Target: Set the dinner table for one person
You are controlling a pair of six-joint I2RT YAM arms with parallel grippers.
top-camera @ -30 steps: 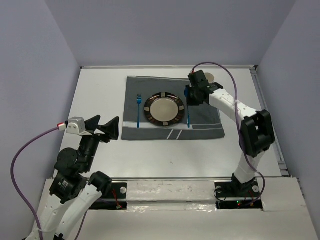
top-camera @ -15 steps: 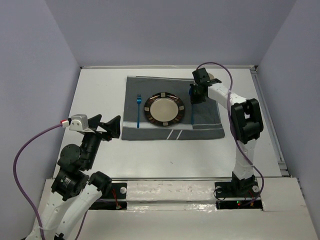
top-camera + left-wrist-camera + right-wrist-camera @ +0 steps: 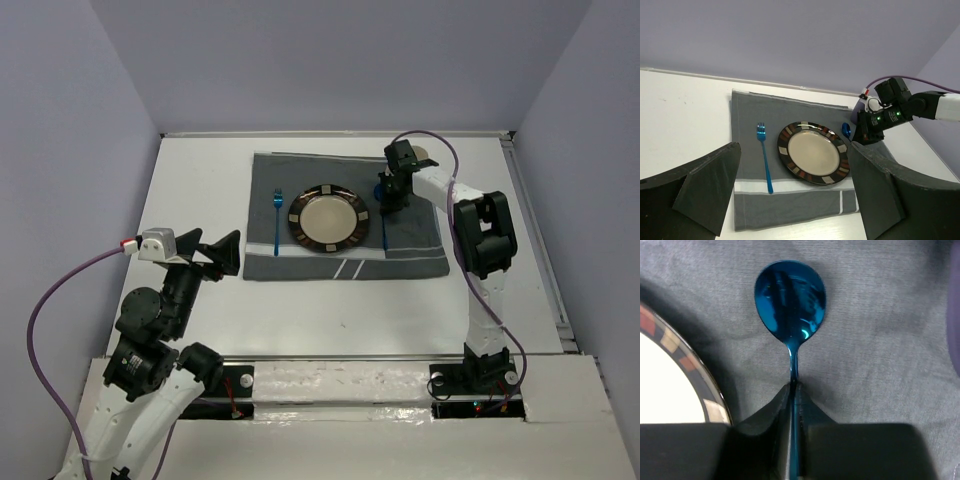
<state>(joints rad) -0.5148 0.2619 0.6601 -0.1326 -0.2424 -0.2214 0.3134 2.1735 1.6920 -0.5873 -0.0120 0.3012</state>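
Note:
The white dinner table [image 3: 200, 180] carries a dark grey striped placemat [image 3: 330, 262]. On it sit a dark-rimmed plate [image 3: 328, 216] and, to its left, a blue fork [image 3: 277, 222]. My right gripper [image 3: 390, 195] is shut on the handle of a blue spoon [image 3: 790, 295], low over the mat just right of the plate [image 3: 670, 390]. I cannot tell whether the spoon touches the cloth. My left gripper [image 3: 225, 255] is open and empty, raised near the mat's front left corner. Its view shows the plate [image 3: 812, 152], fork [image 3: 764, 157] and spoon bowl [image 3: 846, 130].
A round pale object [image 3: 422, 154] stands behind the right gripper at the mat's far right corner. It shows as a purple edge in the right wrist view [image 3: 955, 315]. Purple walls close the table at the back and sides.
My right arm's elbow has swung back toward the far side. The gripper and spoon shifted slightly right beside the plate. The left gripper barely moved.

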